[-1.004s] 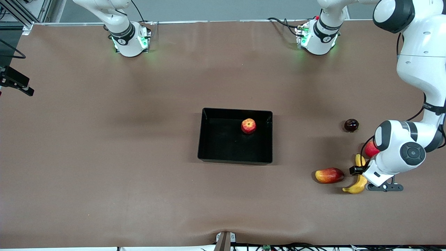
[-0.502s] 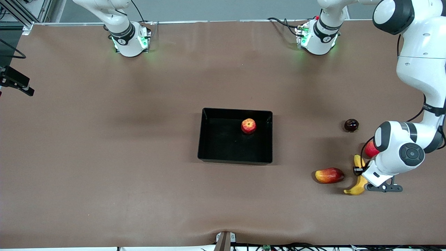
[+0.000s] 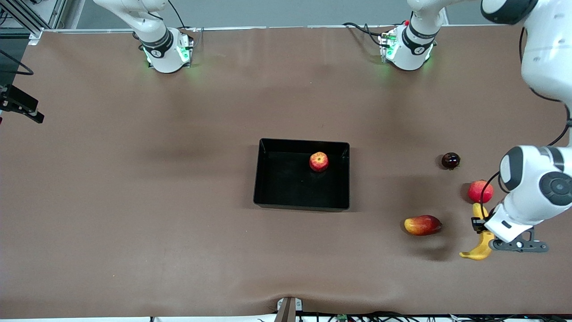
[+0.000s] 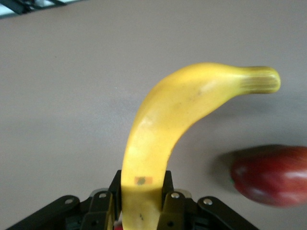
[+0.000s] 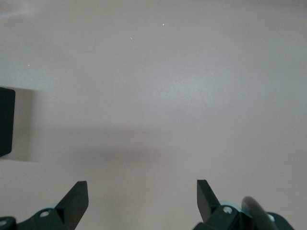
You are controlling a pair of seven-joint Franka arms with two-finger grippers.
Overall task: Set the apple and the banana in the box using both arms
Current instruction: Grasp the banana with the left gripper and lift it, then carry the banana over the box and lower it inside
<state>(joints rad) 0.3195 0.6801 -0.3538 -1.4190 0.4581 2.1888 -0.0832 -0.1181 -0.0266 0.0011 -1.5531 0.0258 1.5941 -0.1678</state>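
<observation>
The right gripper [image 5: 139,201] waits over bare table with its two fingers spread wide and nothing between them. A dark corner of the box [image 5: 5,122] peeks in at its 9 o'clock.

In the front view, the box [image 3: 263,179] sits in the middle of the table. The apple [image 3: 319,161] is already inside it, up toward the box's 1 o'clock corner.

Going on toward the left arm's end, an oblong red-and-yellow fruit [image 3: 422,225] lies on the table. A plain red round fruit [image 3: 480,191] sits at its 2 o'clock.

The left gripper [image 3: 481,226] pinches the banana [image 3: 481,243] near one end, and the banana looks lifted, with a shadow under it. The long part hangs out at 6 o'clock from the fingers.

To do this step well, I think the arm should rise a bit more, go slowly toward the box at 10 o'clock, and keep the swinging tip above the oblong fruit.
</observation>
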